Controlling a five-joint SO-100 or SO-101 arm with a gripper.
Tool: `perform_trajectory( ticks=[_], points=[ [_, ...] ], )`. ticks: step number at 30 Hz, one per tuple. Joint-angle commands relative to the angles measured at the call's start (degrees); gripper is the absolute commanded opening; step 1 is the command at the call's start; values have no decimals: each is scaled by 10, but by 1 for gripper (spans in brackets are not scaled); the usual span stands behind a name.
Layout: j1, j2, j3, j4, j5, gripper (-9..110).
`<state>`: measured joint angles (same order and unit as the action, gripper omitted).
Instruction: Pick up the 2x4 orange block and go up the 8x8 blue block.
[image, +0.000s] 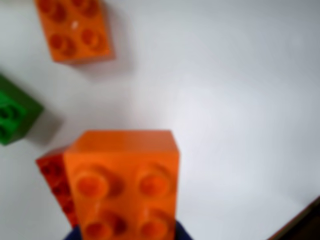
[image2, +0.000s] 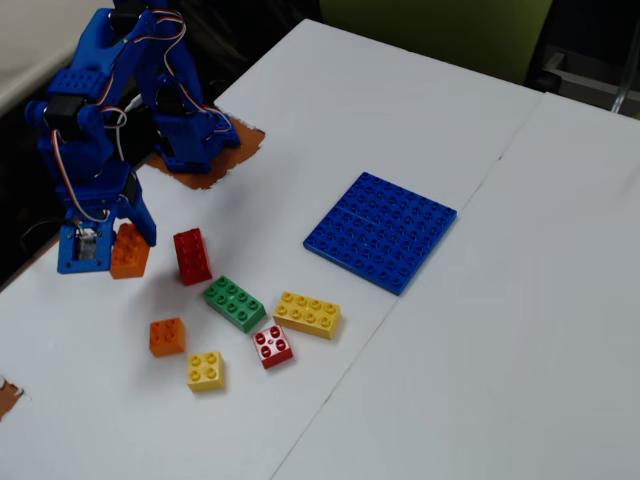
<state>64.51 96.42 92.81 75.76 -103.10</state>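
Note:
My blue gripper (image2: 118, 250) is shut on the 2x4 orange block (image2: 130, 251) at the left of the fixed view, beside the red brick. In the wrist view that orange block (image: 125, 182) fills the lower middle, studs facing the camera and its lower end cut off by the frame edge. Bits of the gripper (image: 127, 234) show at either side of it along the bottom edge. The 8x8 blue block (image2: 380, 232) lies flat on the white table far to the right of the gripper in the fixed view. It is out of the wrist view.
Near the gripper stand a red brick (image2: 192, 256) (image: 52, 180), a small orange square brick (image2: 167, 337) (image: 75, 30) and a green brick (image2: 235, 303) (image: 12, 115). A yellow 2x4 (image2: 307, 314), small red (image2: 272, 346) and small yellow (image2: 205, 371) bricks lie further right in the fixed view. The arm base (image2: 190, 140) is behind.

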Motion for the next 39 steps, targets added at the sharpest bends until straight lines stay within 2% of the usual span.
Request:
perform_trajectory(
  ticks=[1, 5, 10, 12, 15, 23, 27, 32, 39],
  points=[
    [-58, 95, -14, 38, -7, 0],
    [-166, 120, -80, 82, -39, 0],
    [-282, 109, -200, 136, 42, 0],
    [-322, 95, -275, 169, 44, 0],
    [-390, 41, -393, 240, 11, 0],
    [-533, -127, -633, 246, 113, 0],
    [-572, -241, -731, 246, 120, 0],
    [-591, -308, -722, 246, 91, 0],
    [-604, -317, -646, 246, 56, 0]
  ],
)
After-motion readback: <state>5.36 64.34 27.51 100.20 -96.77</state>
